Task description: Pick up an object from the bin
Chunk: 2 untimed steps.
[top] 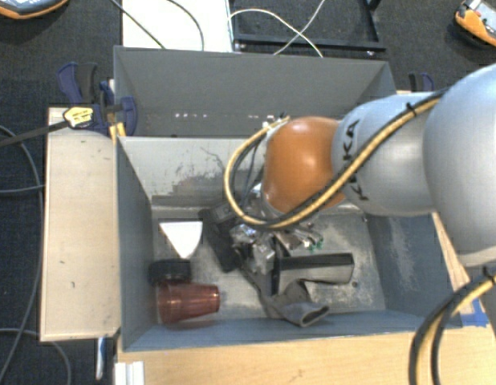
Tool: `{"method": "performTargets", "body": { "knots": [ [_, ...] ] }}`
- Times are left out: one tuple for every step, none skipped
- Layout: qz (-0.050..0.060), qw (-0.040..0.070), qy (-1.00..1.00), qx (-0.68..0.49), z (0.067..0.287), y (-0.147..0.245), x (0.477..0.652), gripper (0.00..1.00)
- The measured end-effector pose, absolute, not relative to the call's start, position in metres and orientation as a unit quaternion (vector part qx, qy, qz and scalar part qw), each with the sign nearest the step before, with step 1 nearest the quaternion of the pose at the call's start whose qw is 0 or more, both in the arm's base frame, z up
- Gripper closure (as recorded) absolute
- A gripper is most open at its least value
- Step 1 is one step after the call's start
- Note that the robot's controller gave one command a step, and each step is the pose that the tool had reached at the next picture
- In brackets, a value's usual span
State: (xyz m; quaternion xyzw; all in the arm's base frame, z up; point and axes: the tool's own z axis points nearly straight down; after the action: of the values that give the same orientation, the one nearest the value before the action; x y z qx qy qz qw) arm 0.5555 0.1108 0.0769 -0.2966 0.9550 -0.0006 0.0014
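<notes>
Gripper (260, 255) low in bin (248, 87), black block (222, 243), black bar (316, 263) and grey piece (298, 310) just beside it, red cup (188, 303) farther off; grip state cannot tell; nothing lifted, pick judged pending.
</notes>
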Motion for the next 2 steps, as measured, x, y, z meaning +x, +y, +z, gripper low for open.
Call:
{"method": "performTargets", "body": {
  "knots": [
    [-0.001, 0.001, 0.955, -0.297, 0.077, 0.111, 0.555, 1.0],
    [0.0, -0.001, 0.956, -0.294, 0.158, 0.109, 0.544, 1.0]
  ]
}}
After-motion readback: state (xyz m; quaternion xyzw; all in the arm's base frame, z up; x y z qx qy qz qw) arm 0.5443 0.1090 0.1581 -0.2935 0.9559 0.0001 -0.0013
